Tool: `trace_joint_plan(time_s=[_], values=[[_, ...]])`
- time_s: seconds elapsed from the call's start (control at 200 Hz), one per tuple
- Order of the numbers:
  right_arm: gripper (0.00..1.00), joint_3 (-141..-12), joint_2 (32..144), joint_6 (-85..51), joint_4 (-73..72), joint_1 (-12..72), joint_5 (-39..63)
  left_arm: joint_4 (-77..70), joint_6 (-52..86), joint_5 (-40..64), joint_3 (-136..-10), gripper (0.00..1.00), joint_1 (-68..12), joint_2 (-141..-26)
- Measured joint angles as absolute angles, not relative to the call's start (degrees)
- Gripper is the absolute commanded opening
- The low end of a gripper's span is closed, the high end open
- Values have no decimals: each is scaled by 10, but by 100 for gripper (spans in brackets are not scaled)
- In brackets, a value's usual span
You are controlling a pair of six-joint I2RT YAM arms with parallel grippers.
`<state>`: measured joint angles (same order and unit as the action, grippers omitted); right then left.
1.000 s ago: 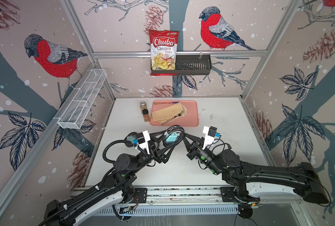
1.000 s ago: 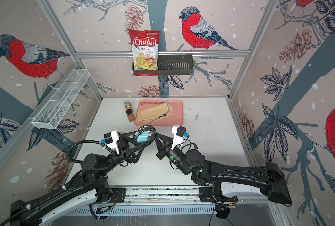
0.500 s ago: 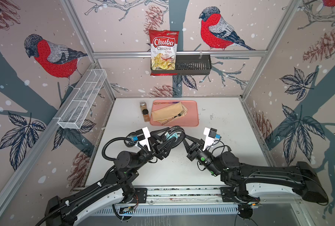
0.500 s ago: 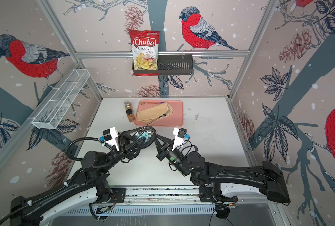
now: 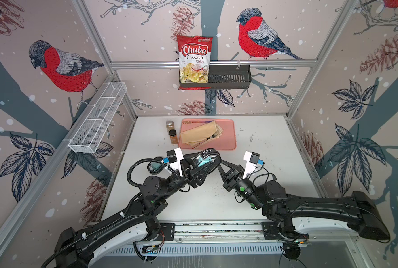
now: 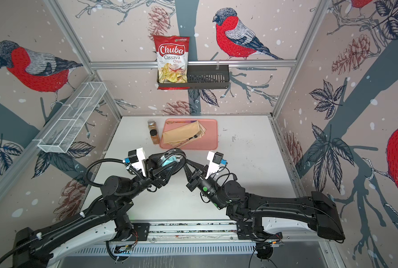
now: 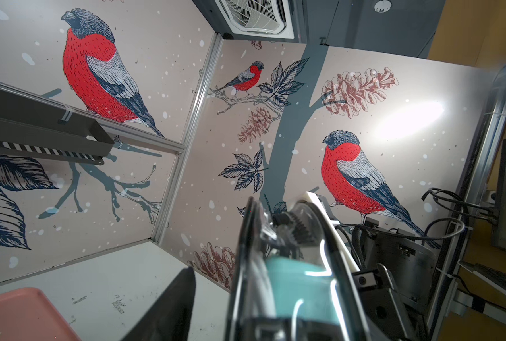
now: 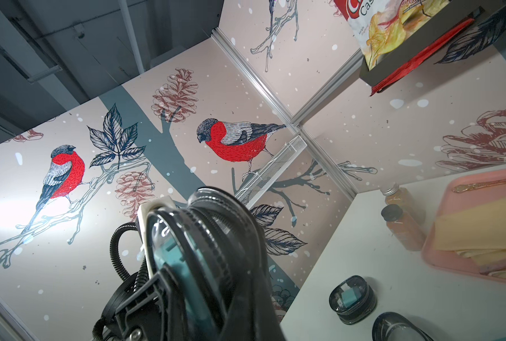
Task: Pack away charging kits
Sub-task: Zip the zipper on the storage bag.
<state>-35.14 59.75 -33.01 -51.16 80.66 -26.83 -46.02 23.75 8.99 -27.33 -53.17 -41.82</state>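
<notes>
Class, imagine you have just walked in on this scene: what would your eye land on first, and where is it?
Big red-breasted birds cover the walls, and a red chips bag stands in the basket on the back wall. Centrally, the left arm and right arm meet at a clear-lidded case with a teal adapter inside, held above the table near the pink tray.
</notes>
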Motion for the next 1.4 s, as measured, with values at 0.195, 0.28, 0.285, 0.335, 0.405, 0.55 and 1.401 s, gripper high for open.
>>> trace_joint_plan(time_s=[0.195,0.28,0.285,0.335,0.405,0.55,1.401], values=[[0,-353,604,-329,-518,807,-269,-454,243,99,-282,13,-532,-416],[0,-353,604,-313,-519,807,-269,-436,247,100,-289,4,-533,-410],[0,-353,604,-312,-519,807,-269,-434,248,100,-290,3,-533,-410],[0,-355,603,-296,-512,806,-270,-419,255,99,-293,1,-533,-405],[0,-362,602,-267,-490,800,-273,-392,260,98,-302,0,-533,-397],[0,-367,592,-213,-437,764,-253,-273,276,88,-357,0,-533,-395],[0,-290,547,-22,-392,634,-47,138,269,115,-550,0,-531,-470]])
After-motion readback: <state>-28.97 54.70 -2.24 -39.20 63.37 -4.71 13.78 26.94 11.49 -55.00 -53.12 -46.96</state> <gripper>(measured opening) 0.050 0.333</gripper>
